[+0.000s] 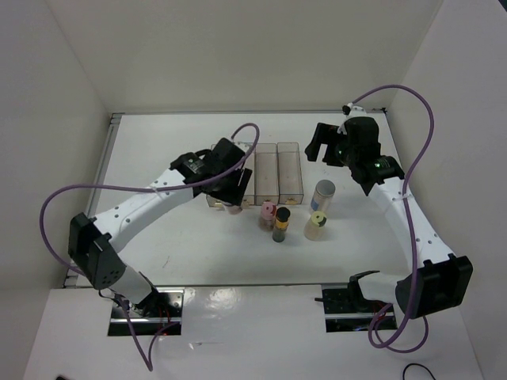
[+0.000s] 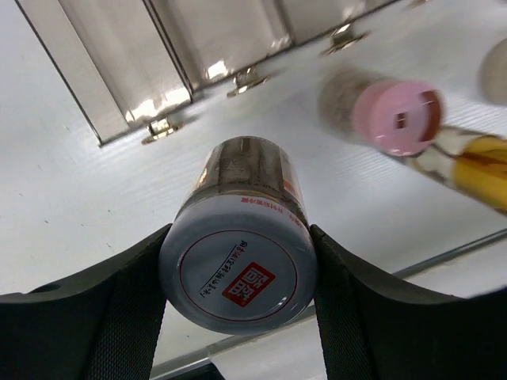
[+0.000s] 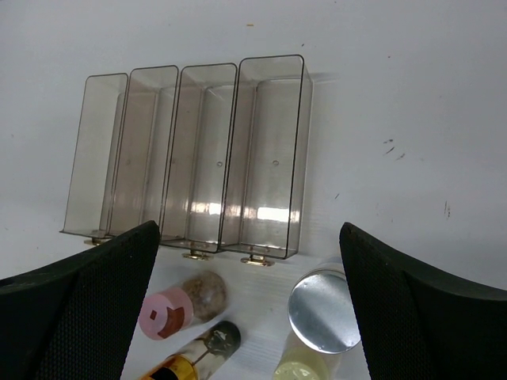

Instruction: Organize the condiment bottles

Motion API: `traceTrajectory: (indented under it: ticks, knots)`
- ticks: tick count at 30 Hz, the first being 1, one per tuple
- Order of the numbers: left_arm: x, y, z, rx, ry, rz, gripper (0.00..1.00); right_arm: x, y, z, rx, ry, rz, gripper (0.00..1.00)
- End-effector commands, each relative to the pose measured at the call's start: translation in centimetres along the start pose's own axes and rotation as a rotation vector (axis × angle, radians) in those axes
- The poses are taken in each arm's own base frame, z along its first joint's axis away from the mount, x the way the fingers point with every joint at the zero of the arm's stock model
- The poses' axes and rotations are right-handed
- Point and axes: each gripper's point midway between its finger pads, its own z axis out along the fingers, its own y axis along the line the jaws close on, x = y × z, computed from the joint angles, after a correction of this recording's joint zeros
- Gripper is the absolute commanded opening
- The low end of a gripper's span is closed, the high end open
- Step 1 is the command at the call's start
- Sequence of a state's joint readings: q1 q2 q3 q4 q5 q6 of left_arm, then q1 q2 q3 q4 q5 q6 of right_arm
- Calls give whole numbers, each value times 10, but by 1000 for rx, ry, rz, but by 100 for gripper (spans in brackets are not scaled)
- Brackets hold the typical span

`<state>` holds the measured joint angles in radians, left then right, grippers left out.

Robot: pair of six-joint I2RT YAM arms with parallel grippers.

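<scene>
Grip comes first: your left fingers point(image 2: 119, 317) clamp both sides of the small cylindrical spice jar with the red-ringed white lid point(image 2: 238, 273), low in the frame and just short of the clear four-slot plastic tray point(image 2: 150, 71), likely lined up for a slot. Beyond, four other spice jars point(image 1: 280, 226) stand loose on the white surface point(image 1: 150, 150) before the tray. At upper right, your right fingers point(image 3: 79, 301) hang spread wide with nothing between them, probably so as not to crowd the left arm.

The pink-lid jar point(image 2: 396, 117) looks blurred; the pale jar point(image 3: 305, 369) is cropped below.
</scene>
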<state>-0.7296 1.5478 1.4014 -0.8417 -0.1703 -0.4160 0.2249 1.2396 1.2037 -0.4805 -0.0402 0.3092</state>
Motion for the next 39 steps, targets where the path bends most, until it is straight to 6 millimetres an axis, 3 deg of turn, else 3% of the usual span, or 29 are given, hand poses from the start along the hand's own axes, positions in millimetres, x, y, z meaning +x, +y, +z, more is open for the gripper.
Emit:
traceTrajectory:
  ticks: [1, 5, 14, 18, 26, 39]
  knots:
    - [-51, 1, -56, 45, -183, 13, 21, -2, 6, 2, -22, -11, -5, 98]
    - [-74, 33, -62, -44, -220, -31, 22, -1, 8, 5, -31, -7, -5, 98]
    - [-99, 73, -28, -129, -203, -79, 22, -3, 8, 7, -31, -7, -5, 98]
    - [-111, 76, -23, -111, -224, -86, 22, -3, 8, 7, -31, -7, -5, 98]
    - [-115, 75, -2, -97, -216, -80, 22, -2, 6, 9, -19, -2, -5, 98]
    - [-100, 81, 36, -117, -135, -81, 22, 3, 4, 16, -12, 17, -13, 98]
